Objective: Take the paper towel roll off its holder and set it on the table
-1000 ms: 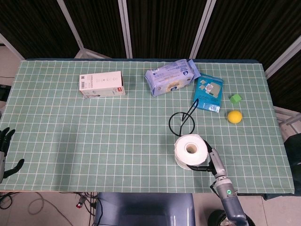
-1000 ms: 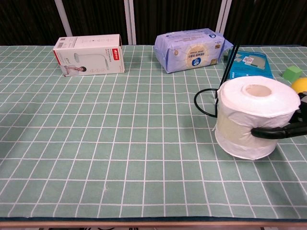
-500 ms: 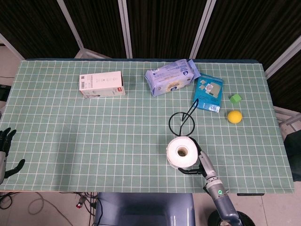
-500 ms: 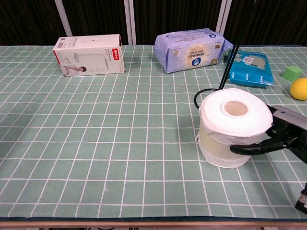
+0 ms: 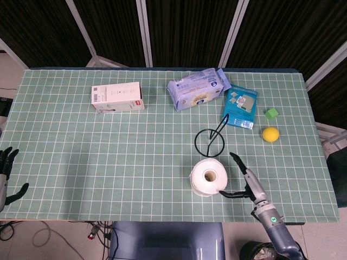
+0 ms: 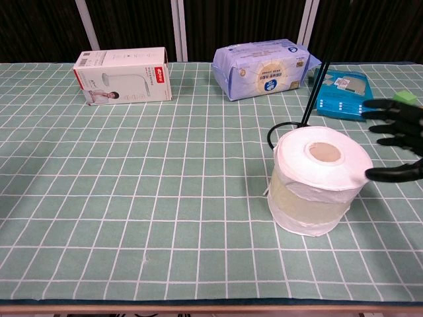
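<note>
The white paper towel roll (image 5: 208,176) (image 6: 318,178) stands upright on the green checked table, just in front of its black wire holder (image 5: 210,142) (image 6: 301,119), which is bare. My right hand (image 5: 245,181) (image 6: 398,142) is open with fingers spread, a little to the right of the roll and apart from it. My left hand (image 5: 6,173) hangs off the table's left front corner, fingers apart, holding nothing.
A white box (image 5: 117,97) lies at the back left. A blue wipes pack (image 5: 196,88) and a blue packet (image 5: 239,108) sit behind the holder. A green cube (image 5: 271,113) and a yellow ball (image 5: 270,134) lie at the right.
My right hand moved the roll left and down onto the table, then let go and drew away to the right. The left hand stayed put.
</note>
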Available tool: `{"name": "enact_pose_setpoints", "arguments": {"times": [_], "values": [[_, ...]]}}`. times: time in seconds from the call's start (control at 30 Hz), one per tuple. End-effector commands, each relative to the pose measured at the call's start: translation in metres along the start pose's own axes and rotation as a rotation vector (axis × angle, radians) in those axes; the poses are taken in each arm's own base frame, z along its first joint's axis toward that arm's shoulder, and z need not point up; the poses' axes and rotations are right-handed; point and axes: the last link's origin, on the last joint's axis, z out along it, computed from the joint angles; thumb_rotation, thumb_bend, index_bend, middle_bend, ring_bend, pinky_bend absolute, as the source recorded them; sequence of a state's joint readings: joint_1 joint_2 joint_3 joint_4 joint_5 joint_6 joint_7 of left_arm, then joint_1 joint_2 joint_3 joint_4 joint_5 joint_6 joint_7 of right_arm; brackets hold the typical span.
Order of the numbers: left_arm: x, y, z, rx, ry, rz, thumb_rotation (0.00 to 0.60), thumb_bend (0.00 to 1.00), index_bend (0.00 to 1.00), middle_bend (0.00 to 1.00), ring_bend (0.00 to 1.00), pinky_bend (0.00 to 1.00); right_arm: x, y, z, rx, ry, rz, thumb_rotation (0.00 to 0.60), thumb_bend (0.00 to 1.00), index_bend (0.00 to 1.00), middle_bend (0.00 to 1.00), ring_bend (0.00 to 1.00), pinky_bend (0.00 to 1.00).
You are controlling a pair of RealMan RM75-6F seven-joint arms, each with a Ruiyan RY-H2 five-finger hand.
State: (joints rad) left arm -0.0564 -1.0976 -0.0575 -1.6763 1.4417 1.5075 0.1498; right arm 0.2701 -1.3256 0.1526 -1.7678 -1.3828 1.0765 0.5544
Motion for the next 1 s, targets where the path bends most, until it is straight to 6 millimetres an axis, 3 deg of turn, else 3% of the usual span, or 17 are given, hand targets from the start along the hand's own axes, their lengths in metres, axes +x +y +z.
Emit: {"name": "enact_pose_setpoints", "arguments": {"times": [0.03,0.2,0.27,0.4,0.67,1.0], "values": [[0.001,0.000,0.000,-0.001,0.003,-0.001,0.600,0.24,0.07,0.00,0.00,0.00,0.047,-0.019,-0.026,0.049,0.061,-0.167,0.600,0.00,0.00,0.00,0.00,0.00],[0.002,0.001,-0.001,-0.001,0.014,-0.003,0.600,0.24,0.06,0.00,0.00,0.00,0.100,-0.029,-0.066,0.006,0.117,-0.490,0.600,0.00,0.00,0.00,0.00,0.00],[0.002,0.001,-0.002,-0.003,0.018,-0.003,0.600,0.24,0.06,0.00,0.00,0.00,0.111,-0.024,-0.079,-0.021,0.165,-0.636,0.600,0.00,0.00,0.00,0.00,0.00],[0.003,0.001,-0.003,-0.006,0.018,-0.004,0.600,0.24,0.06,0.00,0.00,0.00,0.114,-0.006,-0.095,-0.071,0.246,-0.889,0.600,0.00,0.00,0.00,0.00,0.00],[0.004,0.000,-0.001,-0.021,0.031,-0.005,0.600,0.24,0.06,0.00,0.00,0.00,0.116,0.019,-0.086,-0.045,0.326,-1.112,0.600,0.00,0.00,0.00,0.00,0.00],[0.002,0.001,0.000,-0.049,0.029,-0.004,0.600,0.24,0.06,0.00,0.00,0.00,0.117,0.030,-0.077,0.004,0.412,-1.097,0.600,0.00,0.00,0.00,0.00,0.00]]}}
